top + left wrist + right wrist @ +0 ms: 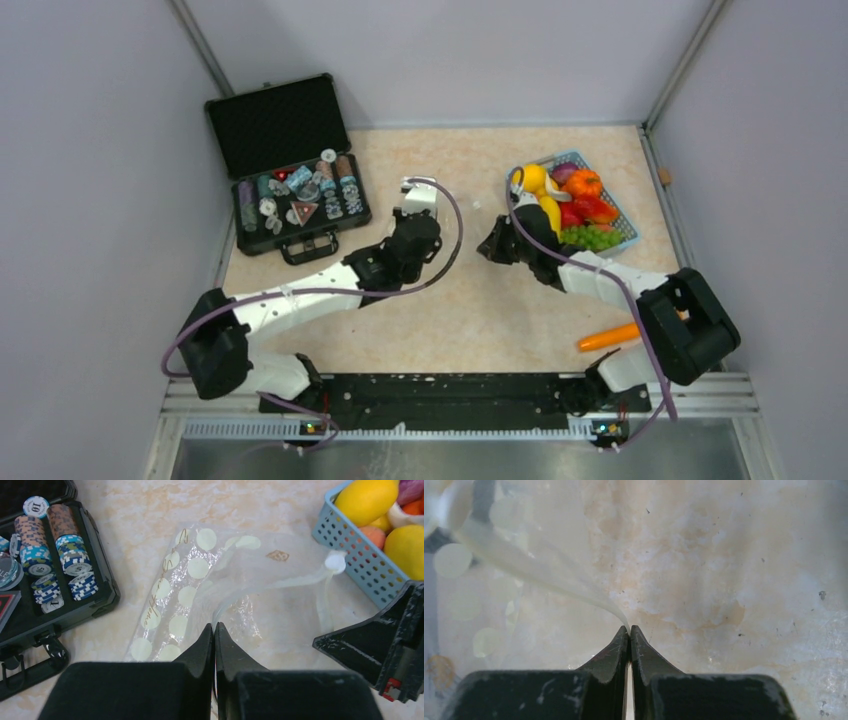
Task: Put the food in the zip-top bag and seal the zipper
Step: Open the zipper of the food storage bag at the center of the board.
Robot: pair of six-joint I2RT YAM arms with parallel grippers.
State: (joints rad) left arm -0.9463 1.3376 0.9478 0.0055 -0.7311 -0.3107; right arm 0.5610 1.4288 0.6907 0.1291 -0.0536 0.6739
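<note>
The zip-top bag (200, 575), clear with white dots, is held up off the table between my two grippers. Its white zipper (280, 582) runs from my left fingertips toward the basket, and it also shows in the right wrist view (544, 575). My left gripper (215, 626) (432, 222) is shut on the bag's edge. My right gripper (629, 628) (492, 245) is shut on the zipper strip. The food (575, 200), in yellow, orange, red, purple and green, lies piled in the light-blue basket (628, 228). An orange carrot (608, 337) lies on the table by the right arm.
An open black case (290, 170) of poker chips (45, 560) stands at the back left. The basket's wall (360, 565) is close to the right of the bag. The right gripper's black body (390, 645) shows in the left wrist view.
</note>
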